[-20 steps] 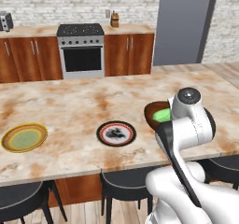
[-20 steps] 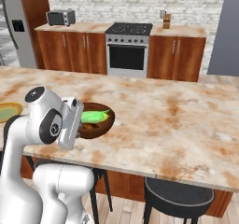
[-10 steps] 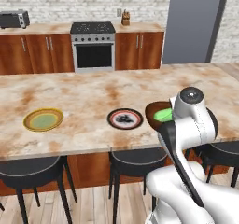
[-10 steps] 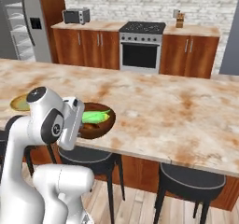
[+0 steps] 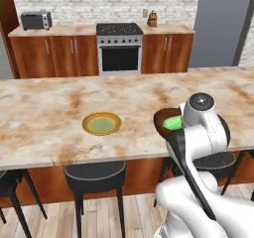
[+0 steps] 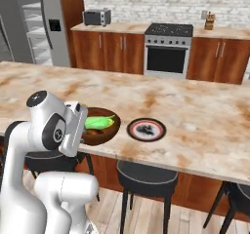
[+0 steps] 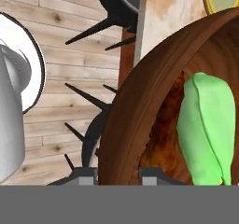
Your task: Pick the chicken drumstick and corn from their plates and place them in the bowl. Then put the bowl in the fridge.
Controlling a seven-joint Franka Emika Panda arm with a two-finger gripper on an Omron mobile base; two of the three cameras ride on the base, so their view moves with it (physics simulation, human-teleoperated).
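With the corn (image 6: 100,121) and the chicken drumstick (image 7: 161,146) loaded, the gripper (image 7: 117,174) is clenched on the wooden bowl's (image 6: 103,133) rim above the counter's edge, so the next move is carrying it level to the fridge (image 6: 46,23).

The robot is a glossy white arm (image 5: 198,148) of rounded, tube-like links, with dark grey bands at the joints and a black strip along the inner side of one link. A round grey cap with a small bright centre tops the uppermost joint, and the fingers (image 7: 154,175) are small, grey and blocky.
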